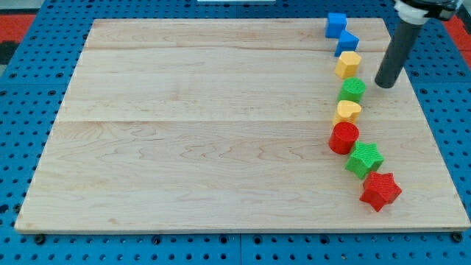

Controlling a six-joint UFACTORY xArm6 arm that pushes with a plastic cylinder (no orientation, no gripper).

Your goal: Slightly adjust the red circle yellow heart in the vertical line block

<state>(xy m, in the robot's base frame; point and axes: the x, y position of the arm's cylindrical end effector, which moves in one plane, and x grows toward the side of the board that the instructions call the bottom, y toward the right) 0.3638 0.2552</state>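
Observation:
A line of blocks runs down the view's right side of the wooden board. From the top: a blue block, a blue block, a yellow hexagon, a green block, the yellow heart, the red circle, a green star, a red star. The yellow heart touches the red circle just below it. My tip rests on the board to the right of the green block and up-right of the yellow heart, touching no block.
The board lies on a blue perforated table. The board's right edge runs close to my tip and the line of blocks.

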